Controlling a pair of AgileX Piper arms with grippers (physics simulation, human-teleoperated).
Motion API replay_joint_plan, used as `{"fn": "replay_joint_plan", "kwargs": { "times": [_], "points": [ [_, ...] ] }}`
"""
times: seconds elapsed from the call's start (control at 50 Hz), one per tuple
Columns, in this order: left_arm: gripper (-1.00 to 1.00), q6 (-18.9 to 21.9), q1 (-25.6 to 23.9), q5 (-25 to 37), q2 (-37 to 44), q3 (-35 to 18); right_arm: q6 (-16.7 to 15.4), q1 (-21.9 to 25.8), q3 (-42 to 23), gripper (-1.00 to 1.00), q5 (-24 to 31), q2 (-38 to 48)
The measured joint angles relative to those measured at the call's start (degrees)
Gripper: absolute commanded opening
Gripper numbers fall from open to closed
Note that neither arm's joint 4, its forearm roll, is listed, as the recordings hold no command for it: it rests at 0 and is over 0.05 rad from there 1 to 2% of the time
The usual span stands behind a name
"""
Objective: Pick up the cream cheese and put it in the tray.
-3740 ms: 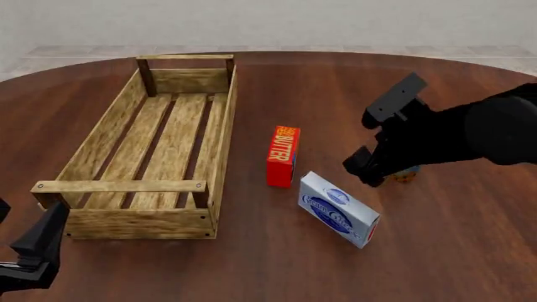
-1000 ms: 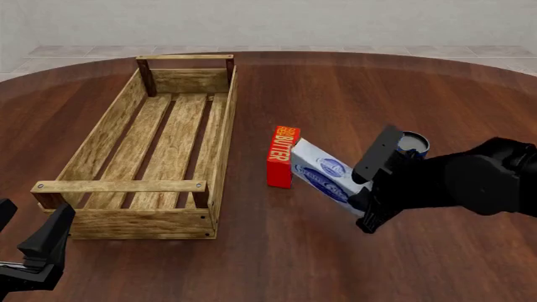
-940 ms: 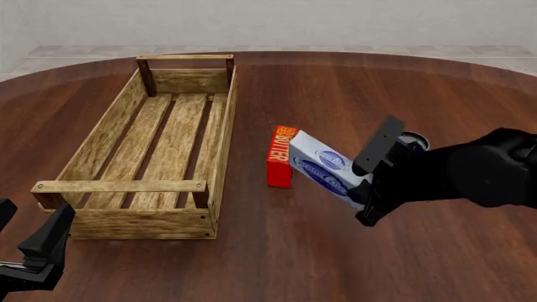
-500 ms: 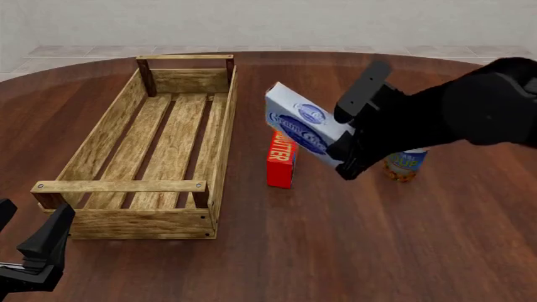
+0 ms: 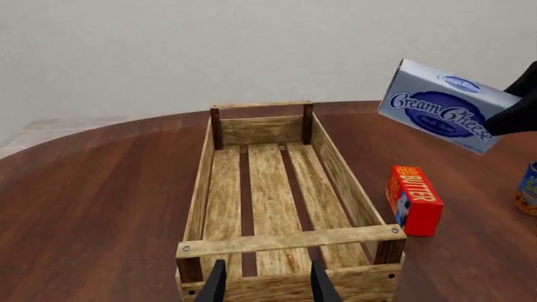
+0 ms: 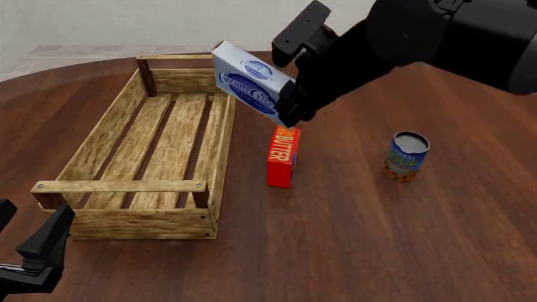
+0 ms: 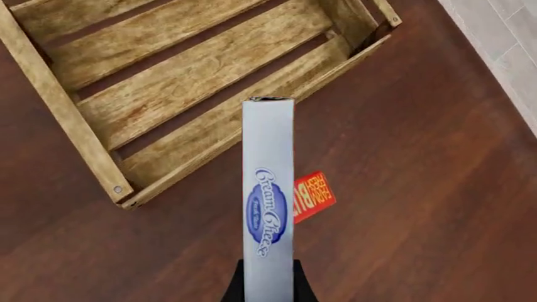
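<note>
My right gripper [image 6: 290, 100] is shut on the cream cheese [image 6: 248, 90], a white box with a blue oval logo, and holds it tilted in the air above the tray's right wall. The box also shows in the left wrist view [image 5: 443, 105] and, edge-on between the fingers, in the right wrist view [image 7: 268, 207]. The tray [image 6: 97, 141], a light-wood slatted crate, holds nothing; it shows in the left wrist view [image 5: 287, 238] and the right wrist view [image 7: 59, 116] too. My left gripper [image 6: 38, 251] is open near the table's front left, just before the tray's near end.
A red-orange butter box [image 6: 283, 156] stands on edge just right of the tray, below the held box. A blue cylindrical can [image 6: 408, 154] stands further right. The table is dark wood.
My right gripper has lifted the cream cheese off the table and carried it up and left, from beside the butter box to above the tray's right wall. The left arm has not moved.
</note>
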Motion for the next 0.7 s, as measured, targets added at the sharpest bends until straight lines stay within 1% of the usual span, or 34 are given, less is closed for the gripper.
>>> {"fn": "replay_joint_plan", "kwargs": {
  "times": [0.46,0.7],
  "points": [
    [1.0,-0.28,-0.43,0.33,-0.21,-0.05,1.85,4.43,-19.34,-1.0,5.48,14.36],
    [1.0,-0.56,-0.51,0.5,-0.29,-0.11,2.9,7.07,-26.11,-1.0,6.52,20.89]
  ]
}}
